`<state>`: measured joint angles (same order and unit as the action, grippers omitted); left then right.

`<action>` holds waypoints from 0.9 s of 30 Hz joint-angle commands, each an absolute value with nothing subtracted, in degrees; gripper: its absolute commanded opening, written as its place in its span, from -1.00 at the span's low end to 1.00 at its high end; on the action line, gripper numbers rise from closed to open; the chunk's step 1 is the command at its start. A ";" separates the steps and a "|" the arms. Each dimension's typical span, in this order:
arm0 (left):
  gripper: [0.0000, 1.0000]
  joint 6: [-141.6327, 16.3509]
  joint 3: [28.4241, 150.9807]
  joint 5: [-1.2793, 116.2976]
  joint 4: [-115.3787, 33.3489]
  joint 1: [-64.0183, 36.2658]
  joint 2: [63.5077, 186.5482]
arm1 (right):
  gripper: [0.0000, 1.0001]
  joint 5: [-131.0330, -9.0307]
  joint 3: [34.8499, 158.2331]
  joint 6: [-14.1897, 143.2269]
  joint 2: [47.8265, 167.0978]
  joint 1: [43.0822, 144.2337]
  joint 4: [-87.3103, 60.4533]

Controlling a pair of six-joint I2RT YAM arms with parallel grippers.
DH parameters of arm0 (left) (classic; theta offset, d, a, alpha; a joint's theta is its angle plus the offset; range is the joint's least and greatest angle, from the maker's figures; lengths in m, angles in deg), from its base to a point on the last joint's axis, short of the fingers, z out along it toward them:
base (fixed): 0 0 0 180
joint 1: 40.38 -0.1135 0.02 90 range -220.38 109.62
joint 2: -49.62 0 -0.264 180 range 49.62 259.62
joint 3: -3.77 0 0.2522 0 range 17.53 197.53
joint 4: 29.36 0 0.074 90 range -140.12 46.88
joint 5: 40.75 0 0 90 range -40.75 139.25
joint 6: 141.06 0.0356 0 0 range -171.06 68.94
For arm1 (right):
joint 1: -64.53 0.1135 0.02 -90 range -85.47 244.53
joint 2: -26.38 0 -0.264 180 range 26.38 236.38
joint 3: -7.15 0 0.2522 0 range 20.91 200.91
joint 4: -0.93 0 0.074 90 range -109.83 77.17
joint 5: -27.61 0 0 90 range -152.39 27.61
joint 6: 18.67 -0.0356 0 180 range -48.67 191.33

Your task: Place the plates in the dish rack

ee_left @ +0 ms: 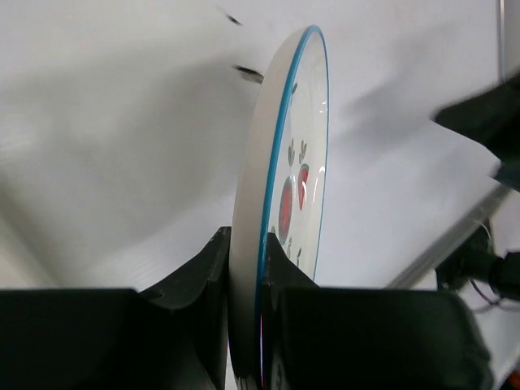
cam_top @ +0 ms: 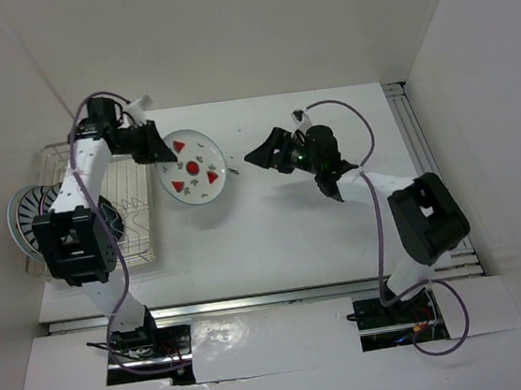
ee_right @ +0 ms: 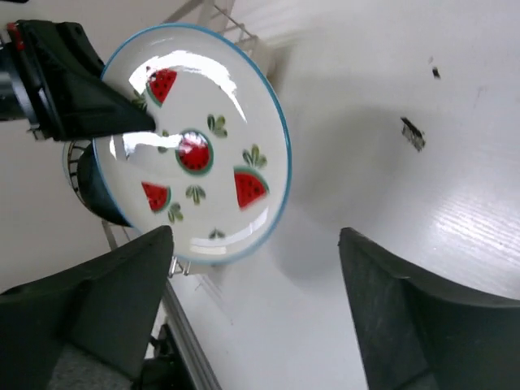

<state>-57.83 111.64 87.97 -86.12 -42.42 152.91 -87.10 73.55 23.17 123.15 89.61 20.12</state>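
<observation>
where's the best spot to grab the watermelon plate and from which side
By the rim, one finger on each face, coming edge-on from the side nearest the dish rack, the way the left gripper grips it now. The watermelon plate is thin and flat but wide across, so only its edge fits between the fingers.

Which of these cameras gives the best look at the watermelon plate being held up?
The right wrist view: the watermelon plate faces it, whole pattern and blue rim visible. The top external view shows it small, held at its edge by the left gripper beside the dish rack. The left wrist view shows it edge-on.
</observation>
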 commanded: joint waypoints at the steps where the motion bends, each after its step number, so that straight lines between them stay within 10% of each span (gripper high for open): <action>1: -1.00 -55.29 119.91 88.98 -89.43 -49.50 144.56 | 0.87 -82.53 76.45 34.82 114.90 91.59 7.69; 15: -1.00 -39.74 132.32 74.22 -99.01 -69.64 136.82 | 0.98 -60.46 61.78 41.80 100.65 95.73 -3.17; 27: -1.00 -37.78 118.61 60.50 -94.01 -69.64 129.43 | 0.98 -61.59 62.22 41.80 106.54 95.73 -2.12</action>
<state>-38.55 117.85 64.23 -100.07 -69.50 133.69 -61.59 60.70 40.79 105.43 95.51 -3.47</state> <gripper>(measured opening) 0.251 0.991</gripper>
